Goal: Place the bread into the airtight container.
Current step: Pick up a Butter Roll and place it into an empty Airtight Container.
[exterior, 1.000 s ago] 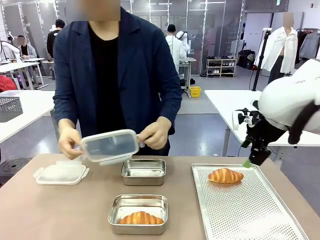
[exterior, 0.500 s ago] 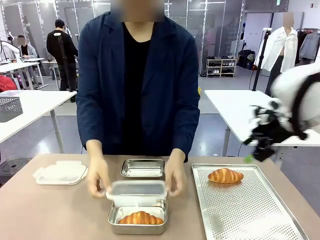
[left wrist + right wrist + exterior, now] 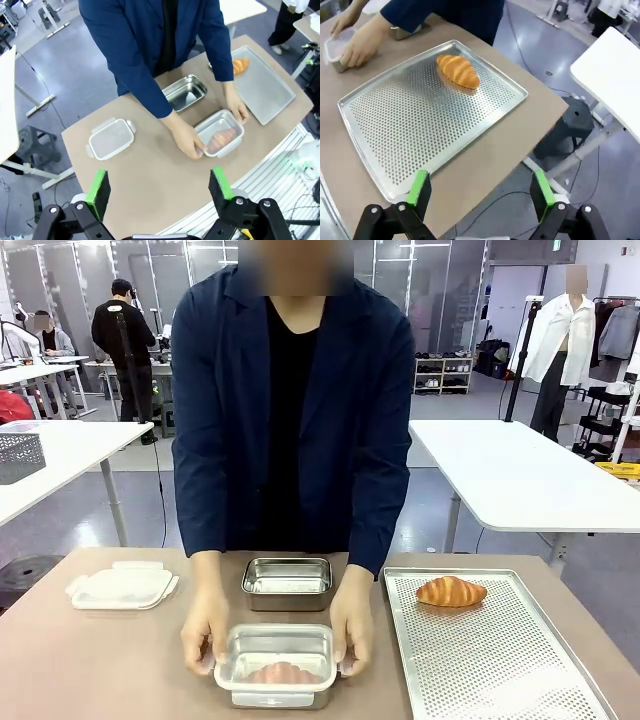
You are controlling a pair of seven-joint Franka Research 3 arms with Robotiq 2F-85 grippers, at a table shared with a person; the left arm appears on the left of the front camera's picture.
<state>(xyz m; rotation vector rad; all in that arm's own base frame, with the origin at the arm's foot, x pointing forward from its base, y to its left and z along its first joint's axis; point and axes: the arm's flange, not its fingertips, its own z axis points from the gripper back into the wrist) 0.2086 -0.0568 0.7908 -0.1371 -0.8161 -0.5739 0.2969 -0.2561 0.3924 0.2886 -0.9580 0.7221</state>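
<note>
Left gripper [image 3: 157, 180] hangs high over the table [image 3: 145, 185], its green-padded fingers spread wide with nothing between them. At the table's far left lies a spare lid [image 3: 122, 588], flat and on its own. Toward the middle stand two steel containers, one behind the other. The far container [image 3: 287, 582] is open, while the near airtight container [image 3: 300, 698] has a clear lid [image 3: 275, 645] on it — one croissant [image 3: 280, 673] shows dimly through it, inside. The person leans in from the far side and grips this container with one hand [image 3: 205, 632] at its left end and the other hand [image 3: 352, 625] at its right end. To the right lies a perforated tray [image 3: 500, 680] with a second croissant [image 3: 451, 591] near its far left corner, apart from the hands. Right gripper [image 3: 479, 182] hovers past the tray's right side — fingers parted, empty.
</note>
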